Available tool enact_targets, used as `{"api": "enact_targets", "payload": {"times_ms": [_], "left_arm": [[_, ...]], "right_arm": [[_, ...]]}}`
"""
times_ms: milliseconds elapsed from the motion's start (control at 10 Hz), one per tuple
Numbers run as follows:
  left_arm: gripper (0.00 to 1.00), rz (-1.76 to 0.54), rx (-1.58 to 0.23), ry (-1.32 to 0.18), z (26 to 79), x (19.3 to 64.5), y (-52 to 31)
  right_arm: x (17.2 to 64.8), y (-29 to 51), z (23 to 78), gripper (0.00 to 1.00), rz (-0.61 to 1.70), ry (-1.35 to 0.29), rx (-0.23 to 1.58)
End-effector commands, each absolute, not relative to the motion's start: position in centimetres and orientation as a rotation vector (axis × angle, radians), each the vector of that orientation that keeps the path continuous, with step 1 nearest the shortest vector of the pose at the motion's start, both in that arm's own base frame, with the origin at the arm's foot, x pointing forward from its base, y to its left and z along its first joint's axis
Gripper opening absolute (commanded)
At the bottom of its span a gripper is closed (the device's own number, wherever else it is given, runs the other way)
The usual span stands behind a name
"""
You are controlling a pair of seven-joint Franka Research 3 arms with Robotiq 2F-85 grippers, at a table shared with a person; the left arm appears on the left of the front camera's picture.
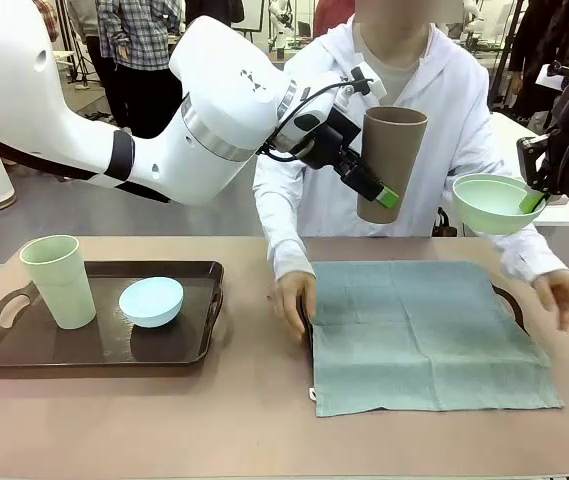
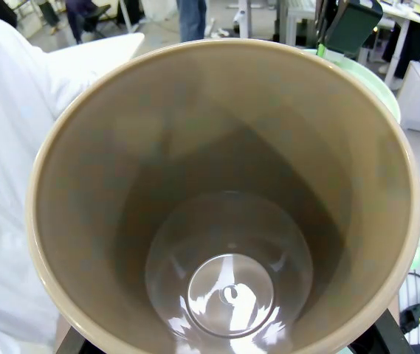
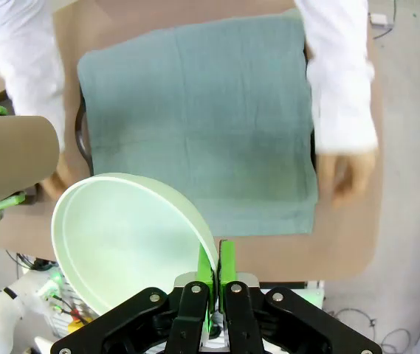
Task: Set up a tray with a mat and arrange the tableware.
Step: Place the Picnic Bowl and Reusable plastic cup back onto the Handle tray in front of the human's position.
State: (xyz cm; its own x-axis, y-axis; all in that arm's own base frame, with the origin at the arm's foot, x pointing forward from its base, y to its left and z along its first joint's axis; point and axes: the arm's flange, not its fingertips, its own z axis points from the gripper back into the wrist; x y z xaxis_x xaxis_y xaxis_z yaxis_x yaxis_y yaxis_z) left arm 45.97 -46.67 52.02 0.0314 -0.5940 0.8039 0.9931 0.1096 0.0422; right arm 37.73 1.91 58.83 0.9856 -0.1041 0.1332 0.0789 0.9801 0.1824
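A grey-green mat (image 1: 414,330) lies spread flat on the desk (image 1: 244,430), covering a dark tray whose handle (image 1: 511,300) peeks out at the mat's far right corner. Above the mat's far edge, the robot's left hand (image 1: 379,190) grasps the brown tumbler (image 1: 392,150) in the air, mouth up and slightly tilted, with one green-padded finger lying across its outer wall. The left wrist view looks straight down into this tumbler (image 2: 224,221), to its glossy bottom. Above and beyond the mat's far right corner, the robot's right hand (image 1: 537,198) is clenched on the rim of the mint green bowl (image 1: 489,203), which hangs clear of the desk. From the right wrist, the two green pads of this hand (image 3: 217,269) pinch the bowl (image 3: 128,236) at its edge, with the mat (image 3: 195,110) spread out below. One of the person's hands (image 1: 289,300) rests at the mat's left edge. The other (image 1: 559,295), blurred, is just off the mat's right edge. Well to the left of the mat stands a second dark tray (image 1: 24,350), apart from it. On that tray the pale green tumbler (image 1: 59,280) stands upright, and the light blue bowl (image 1: 151,300) sits on the side nearer the mat, tipped a little.
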Motion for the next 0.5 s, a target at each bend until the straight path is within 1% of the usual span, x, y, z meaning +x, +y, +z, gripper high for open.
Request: {"api": "enact_targets", "payload": {"times_ms": [0,400], "left_arm": [[0.42,-1.374,-0.661,-0.79,52.24,45.98,-46.54],[0.42,-1.374,-0.661,-0.79,52.24,45.98,-46.54]], "right_arm": [[37.65,1.94,58.51,0.0,-0.09,-0.141,0.177],[37.65,1.94,58.51,0.0,-0.09,-0.141,0.177]]}}
